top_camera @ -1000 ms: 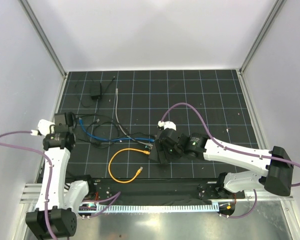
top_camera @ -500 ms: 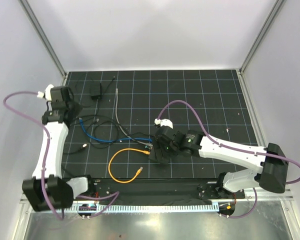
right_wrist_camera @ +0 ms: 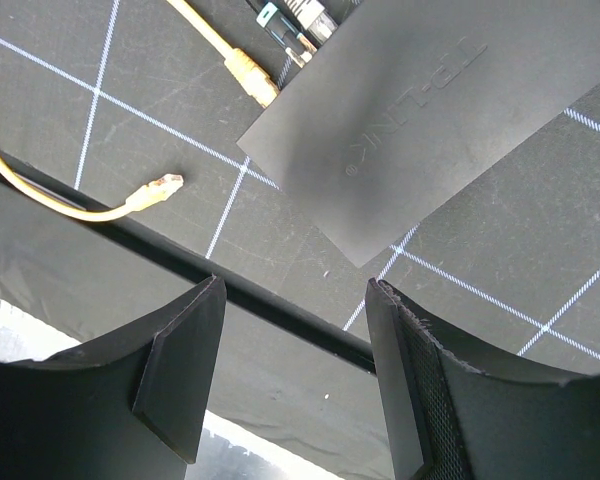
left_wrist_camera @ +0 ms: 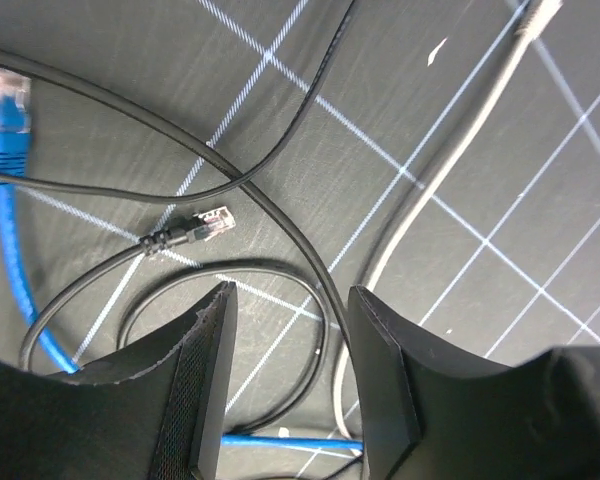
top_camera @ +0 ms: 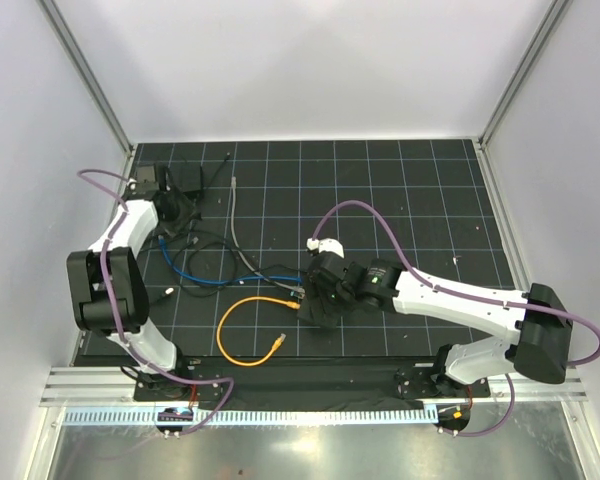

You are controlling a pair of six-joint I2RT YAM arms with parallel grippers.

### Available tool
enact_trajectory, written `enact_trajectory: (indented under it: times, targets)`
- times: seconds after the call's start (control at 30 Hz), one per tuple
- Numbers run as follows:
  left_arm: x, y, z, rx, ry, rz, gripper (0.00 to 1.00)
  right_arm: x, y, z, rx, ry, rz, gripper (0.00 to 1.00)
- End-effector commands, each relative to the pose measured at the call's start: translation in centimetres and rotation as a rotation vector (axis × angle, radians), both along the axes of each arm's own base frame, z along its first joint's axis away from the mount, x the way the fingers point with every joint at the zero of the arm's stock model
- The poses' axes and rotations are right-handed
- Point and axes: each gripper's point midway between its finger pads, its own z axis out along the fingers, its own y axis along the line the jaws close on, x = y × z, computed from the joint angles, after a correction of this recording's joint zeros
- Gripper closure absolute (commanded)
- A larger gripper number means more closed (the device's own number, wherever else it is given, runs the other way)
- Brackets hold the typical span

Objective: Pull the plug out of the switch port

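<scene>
Hovering above one corner of the black box [right_wrist_camera: 430, 120], the right claw [right_wrist_camera: 295, 320] stands wide, and there is nothing between its fingers [right_wrist_camera: 180, 370]. The box lies flat on the grid mat [top_camera: 400, 190], with pressed letters on its top face.

The yellow plug [right_wrist_camera: 252, 88] sits in the long edge of the box, on the side away from the claw. Just beside it a second, darker plug [right_wrist_camera: 292, 18] meets the same edge. The yellow cable [top_camera: 230, 320] goes out from the box in a loop. Its free end [right_wrist_camera: 160, 185] lies on the mat near the box, touching nothing.

In the top view the left claw [left_wrist_camera: 290, 295] is well apart from the box, to the left and further back. Its fingers [left_wrist_camera: 205, 380] are also spread and hold nothing. Under it loose cables cross on the mat: a black cable with a clear plug [left_wrist_camera: 210, 222], a blue cable [left_wrist_camera: 10, 200] and a grey cable [left_wrist_camera: 460, 170]. A small black adapter [top_camera: 190, 180] lies near this claw, far from the box.
</scene>
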Motion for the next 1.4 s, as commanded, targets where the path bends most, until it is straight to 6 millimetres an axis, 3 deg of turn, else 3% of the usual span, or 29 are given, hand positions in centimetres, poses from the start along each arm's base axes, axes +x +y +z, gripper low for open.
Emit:
enact_trajectory:
  times: [0.0, 0.17, 0.23, 0.27, 0.43, 0.7, 0.83, 0.93, 0.97, 1.07, 1.13, 1.17, 1.37]
  targets:
    - [1.5, -0.7, -0.2, -0.015, -0.057, -0.047, 0.48, 1.0, 0.7, 2.1, 0.036, -0.051, 0.007, 0.34]
    - [4.6, -0.4, 0.6, 0.031, -0.144, -0.095, 0.47, 0.9, 0.8, 2.0, 0.040, -0.047, 0.011, 0.34]
    - [5.2, -0.3, -0.6, 0.042, -0.107, -0.112, 0.47, 0.9, 0.8, 2.0, 0.040, -0.048, 0.016, 0.34]
    - [6.2, -0.1, 0.1, 0.050, -0.117, -0.112, 0.47, 0.8, 0.8, 2.0, 0.039, -0.047, 0.016, 0.34]
    - [7.0, -0.4, -3.3, 0.046, -0.011, -0.131, 0.46, 0.9, 0.5, 2.2, 0.038, -0.057, 0.014, 0.35]
    - [7.7, -0.2, -5.0, 0.055, 0.056, -0.109, 0.46, 1.0, -0.1, 2.4, 0.030, -0.066, 0.000, 0.34]
    - [7.4, -0.8, -4.9, 0.050, 0.062, -0.119, 0.53, 1.0, 0.0, 2.5, 0.041, -0.062, -0.001, 0.34]
    - [7.6, -1.3, -5.5, 0.024, 0.078, -0.136, 0.67, 1.0, 0.2, 2.5, 0.046, -0.060, 0.002, 0.34]
    - [8.1, -1.5, -4.9, 0.017, 0.065, -0.143, 0.77, 1.0, 0.3, 2.6, 0.050, -0.059, 0.003, 0.34]
    - [9.0, -2.2, -3.6, -0.018, 0.027, -0.163, 0.91, 1.0, 0.2, 2.6, 0.045, -0.061, 0.003, 0.34]
    - [10.4, -2.4, -0.5, -0.031, -0.037, -0.169, 0.99, 1.0, 0.0, 2.6, 0.041, -0.060, -0.002, 0.34]
    - [10.5, -2.6, 0.5, -0.031, -0.048, -0.172, 1.00, 1.1, 0.0, 2.7, 0.040, -0.064, -0.003, 0.34]
    - [12.4, -2.7, 11.0, -0.013, -0.264, -0.160, 1.00, 1.2, 0.1, 2.7, 0.041, -0.063, -0.010, 0.34]
